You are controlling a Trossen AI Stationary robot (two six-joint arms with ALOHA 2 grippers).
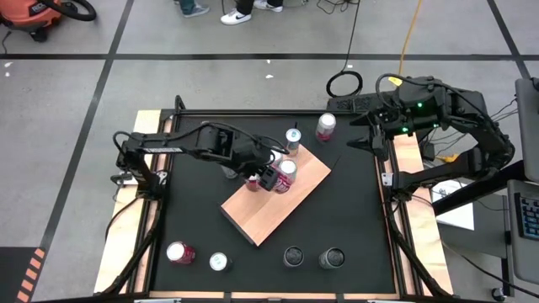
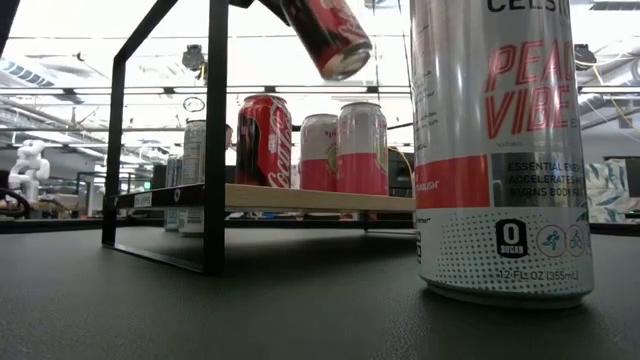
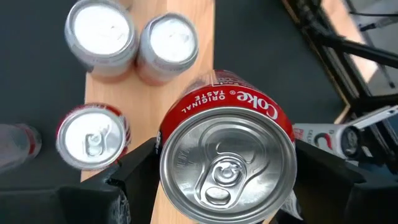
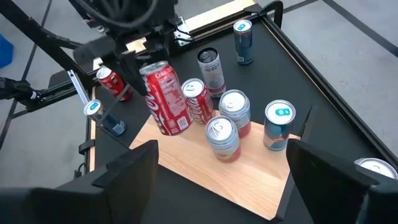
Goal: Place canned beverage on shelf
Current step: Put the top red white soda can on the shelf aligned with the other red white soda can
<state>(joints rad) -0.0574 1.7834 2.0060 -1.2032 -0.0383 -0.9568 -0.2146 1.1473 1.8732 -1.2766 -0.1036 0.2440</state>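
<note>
A red Coke can [image 3: 227,168] hangs tilted above the shelf [image 1: 282,202], a light-brown board lying aslant at the table's middle. My left gripper [image 1: 263,177] is shut on it. On the shelf stand another Coke can [image 4: 198,102] and two pink-and-silver cans [image 4: 235,112] [image 4: 222,138], all upright on their bases. My right gripper [image 4: 221,174] waits open and holding nothing, high over the table's far right corner [image 1: 360,130], looking down at the shelf. My left gripper pinches the Coke can's round side wall near its top end [image 3: 177,134], one finger [image 3: 140,177] on each side of it. The fingers come slanting down from the table's left. The can is lifted clear of the shelf and tilted, its base [image 2: 345,62] lowest.
A blue-topped can [image 1: 293,139] stands by the shelf's far corner, a pink can [image 1: 325,126] behind it. Near the front edge stand a red can [image 1: 179,252], a silver-topped can [image 1: 219,262] and two dark cans [image 1: 293,255] [image 1: 331,257]. A black frame [image 2: 160,150] stands around the shelf.
</note>
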